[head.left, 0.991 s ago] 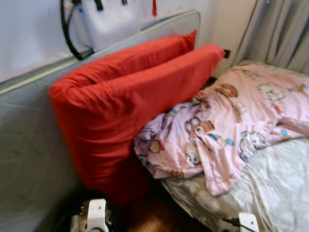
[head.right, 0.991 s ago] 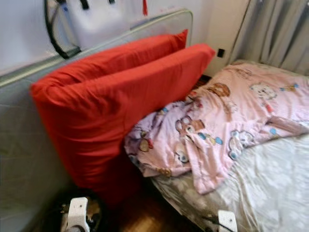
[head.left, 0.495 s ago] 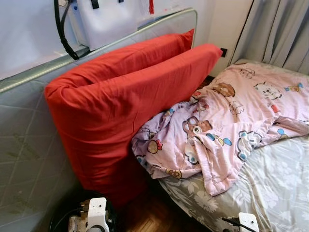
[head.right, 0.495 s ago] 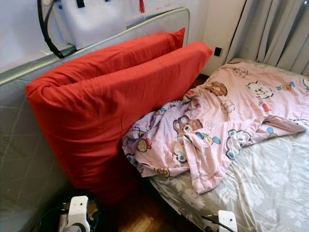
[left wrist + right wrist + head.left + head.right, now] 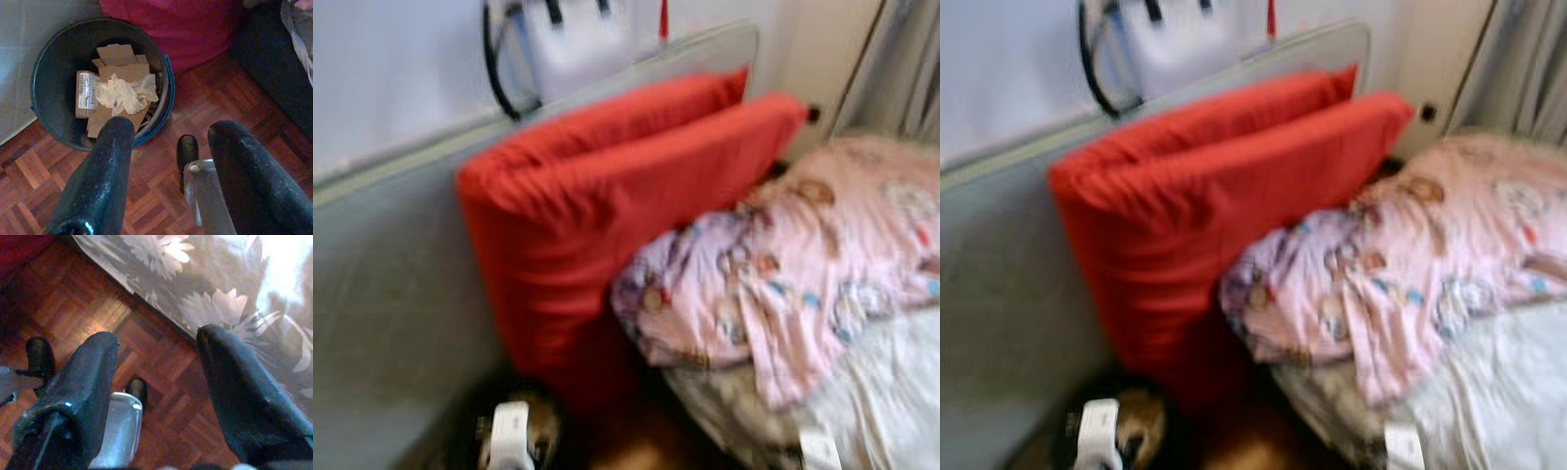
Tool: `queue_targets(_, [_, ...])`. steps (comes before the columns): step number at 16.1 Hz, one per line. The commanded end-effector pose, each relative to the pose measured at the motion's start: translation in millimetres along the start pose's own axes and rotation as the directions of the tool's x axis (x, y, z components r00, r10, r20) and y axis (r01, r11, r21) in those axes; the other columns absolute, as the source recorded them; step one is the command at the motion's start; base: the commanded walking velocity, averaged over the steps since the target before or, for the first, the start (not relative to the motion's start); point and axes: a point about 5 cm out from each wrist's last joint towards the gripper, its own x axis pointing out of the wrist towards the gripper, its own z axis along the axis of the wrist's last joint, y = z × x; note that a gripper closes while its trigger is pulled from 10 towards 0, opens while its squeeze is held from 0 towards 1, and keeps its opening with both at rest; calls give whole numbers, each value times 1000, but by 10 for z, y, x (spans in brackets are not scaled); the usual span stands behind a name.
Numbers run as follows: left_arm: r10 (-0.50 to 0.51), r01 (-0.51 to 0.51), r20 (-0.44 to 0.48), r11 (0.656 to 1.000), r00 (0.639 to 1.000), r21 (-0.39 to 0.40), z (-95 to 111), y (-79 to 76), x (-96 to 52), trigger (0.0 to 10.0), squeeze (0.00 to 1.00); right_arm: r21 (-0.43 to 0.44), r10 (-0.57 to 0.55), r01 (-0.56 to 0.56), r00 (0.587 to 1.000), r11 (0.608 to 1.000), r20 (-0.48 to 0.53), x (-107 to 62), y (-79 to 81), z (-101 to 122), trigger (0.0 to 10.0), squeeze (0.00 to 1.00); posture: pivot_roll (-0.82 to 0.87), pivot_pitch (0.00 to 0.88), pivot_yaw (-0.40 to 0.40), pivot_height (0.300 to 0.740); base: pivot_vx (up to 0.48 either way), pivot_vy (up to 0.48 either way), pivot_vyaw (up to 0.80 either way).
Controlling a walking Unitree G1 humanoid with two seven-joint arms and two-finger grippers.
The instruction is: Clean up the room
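Round dark plastic waste bin [image 5: 54, 58] on parquet floor [image 5: 29, 171] beside red pillows [image 5: 607, 206], holding cardboard and crumpled paper [image 5: 124, 93], left gripper [image 5: 171, 166] above it, fingers apart, empty, right gripper [image 5: 156, 377] likewise apart by floral bedsheet [image 5: 234, 293], pink cartoon-print quilt [image 5: 1430, 264] rumpled on bed.

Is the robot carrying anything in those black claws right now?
No. The left gripper hangs open above the floor beside the trash bin, and the right gripper hangs open near the bed edge. Both jaws are empty.

You see soft red cloth pillows [image 5: 1224, 206], a wood block floor [image 5: 146, 196], and crumpled paper [image 5: 124, 93] in a dark plastic bin [image 5: 54, 63].
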Motion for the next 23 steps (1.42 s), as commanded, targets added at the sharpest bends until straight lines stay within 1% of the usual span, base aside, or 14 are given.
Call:
queue_targets(1, [6,-6,-4,1000,1000,8,11,30,4,10000,0,-4,9,-9,1000,1000,11,12,36,36,10000,0,-19,7,34,740,240,0,0])
queue_targets(5, [4,-4,-1,1000,1000,6,17,30,5,10000,0,-1,7,-7,1000,1000,12,11,34,33,10000,0,-19,3,34,740,180,0,0])
queue_targets(8, [-2,2,-9,1000,1000,7,14,22,7,10000,0,-11,6,-6,1000,1000,7,12,34,31,10000,0,-23,0,39,740,256,0,0])
queue_targets(14, [-2,2,-4,1000,1000,11,41,31,15,10000,0,-3,8,-8,1000,1000,11,16,49,41,10000,0,-24,0,44,740,261,0,0])
queue_targets(23, [0,0,-6,1000,1000,6,23,33,9,10000,0,-1,7,-7,1000,1000,13,14,40,42,10000,0,-20,3,37,740,262,0,0])
